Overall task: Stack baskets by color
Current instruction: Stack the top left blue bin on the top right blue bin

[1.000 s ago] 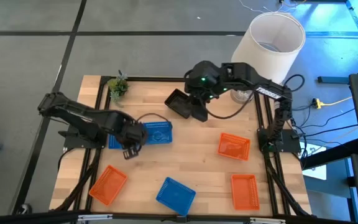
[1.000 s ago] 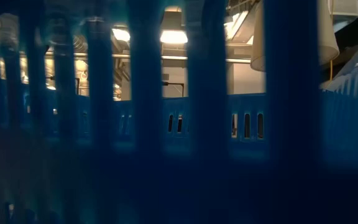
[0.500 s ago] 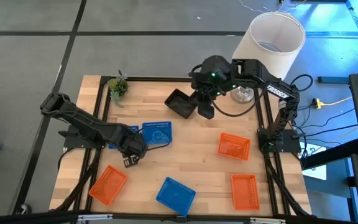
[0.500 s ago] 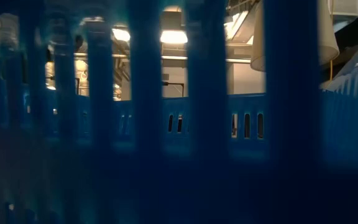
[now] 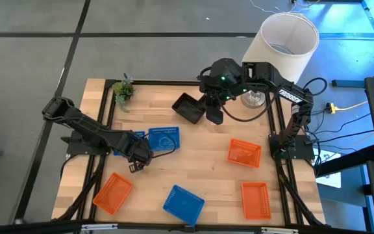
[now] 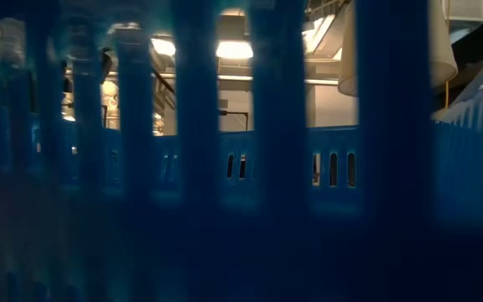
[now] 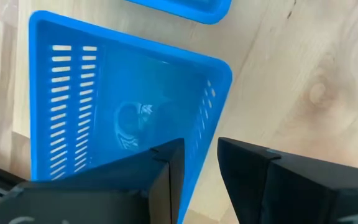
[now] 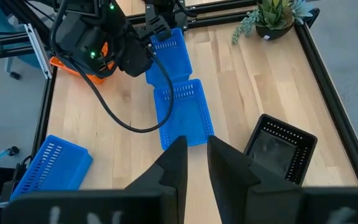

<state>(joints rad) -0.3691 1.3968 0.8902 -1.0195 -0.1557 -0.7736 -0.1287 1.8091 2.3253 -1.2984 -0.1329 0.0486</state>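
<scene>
Over the table's left half, left gripper is hovering empty, fingers slightly apart, beside two blue baskets lying side by side. Right gripper, far centre, also holding nothing, narrow gap, next to black basket. Blue stacking looks underway; next needs a rim grab, then nesting.

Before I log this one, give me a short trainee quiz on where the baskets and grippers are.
1. How many orange baskets show in the high view?
2. True or false: the black basket sits inside a blue basket.
3. Which gripper is nearest the black basket? A) left gripper B) right gripper

Key: 1. Three, each lying apart from the others. 2. False. 3. B.
</scene>
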